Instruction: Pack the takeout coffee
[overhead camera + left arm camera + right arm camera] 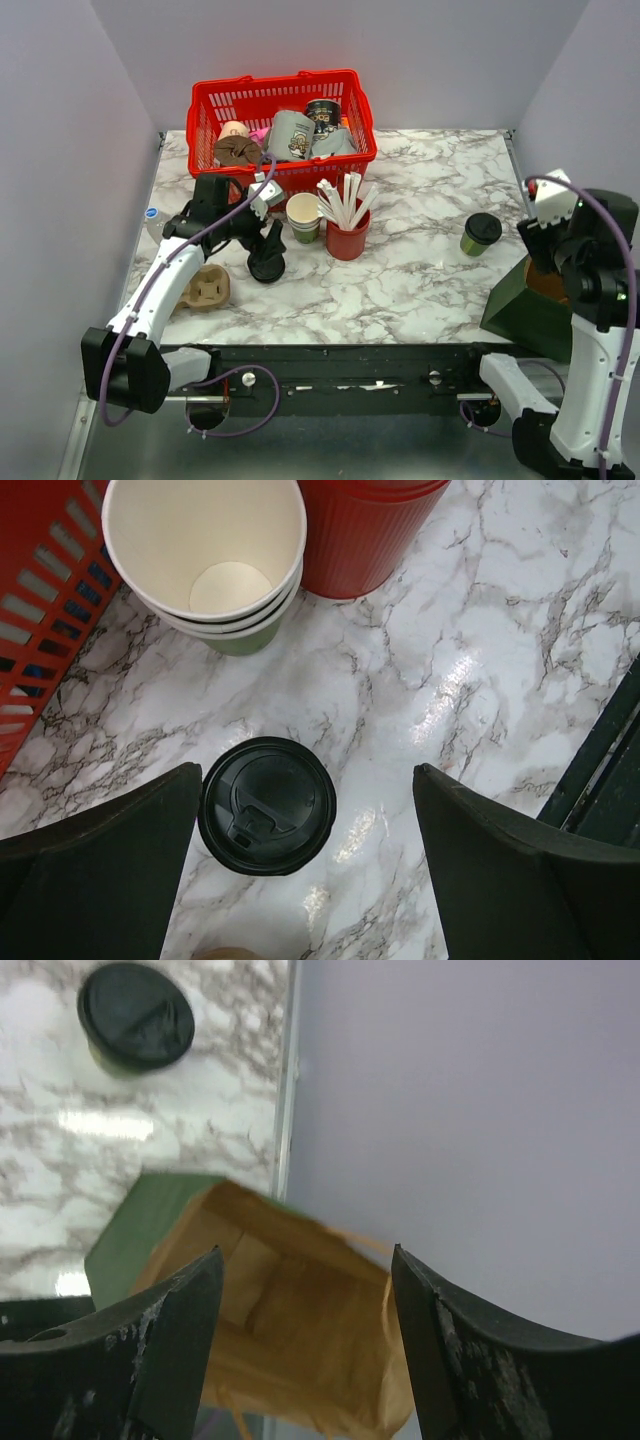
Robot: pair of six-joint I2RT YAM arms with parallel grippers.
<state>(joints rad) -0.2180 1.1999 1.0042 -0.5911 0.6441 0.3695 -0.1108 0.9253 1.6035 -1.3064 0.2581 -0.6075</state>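
Observation:
The takeout coffee (480,233), a small olive-green cup with a black lid, stands alone on the right of the marble table; the right wrist view has it at the upper left (135,1017). My right gripper (305,1255) is open and empty above the mouth of a green paper bag (290,1310) with a brown inside, which stands at the table's right near corner (530,300). My left gripper (266,262) hangs open over a round black lid (267,805) that lies close to its left finger (110,860). What is under that lid is hidden.
A red basket (280,110) of mixed items sits at the back. In front of it stand a stack of lidless green cups (303,215) and a red cup of white sticks (347,235). A cardboard cup carrier (205,288) lies near the left arm.

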